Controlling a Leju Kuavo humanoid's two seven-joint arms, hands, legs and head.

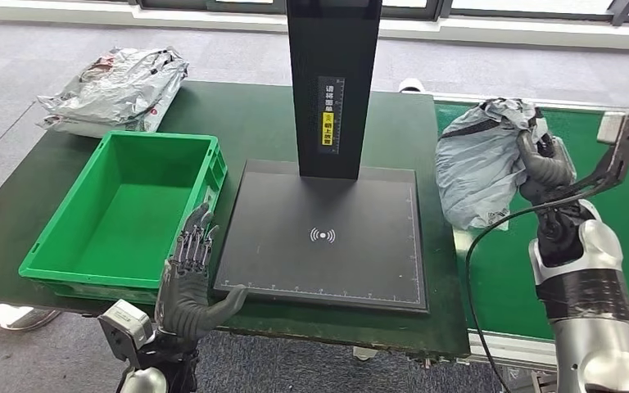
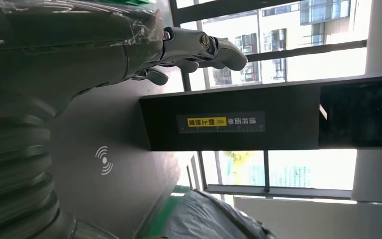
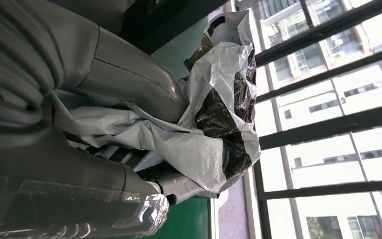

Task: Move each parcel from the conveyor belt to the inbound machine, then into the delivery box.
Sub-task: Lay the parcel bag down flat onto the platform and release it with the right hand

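Note:
A crumpled grey plastic parcel (image 1: 481, 164) hangs from my right hand over the left edge of the green conveyor belt (image 1: 622, 246), beside the table. My right hand (image 1: 545, 168) grips its right side; in the right wrist view the grey and black bag (image 3: 219, 119) is bunched between thumb and fingers. The inbound machine is a black scan pad (image 1: 328, 237) with a black upright post (image 1: 332, 82). The green delivery box (image 1: 127, 209) stands left of the pad. My left hand (image 1: 190, 282) hovers with fingers apart at the pad's near left corner, holding nothing.
A second silver-grey parcel (image 1: 115, 90) lies on the dark green table's (image 1: 246, 115) far left corner, behind the box. A black cable (image 1: 491, 237) loops by my right arm. Grey carpet floor surrounds the table.

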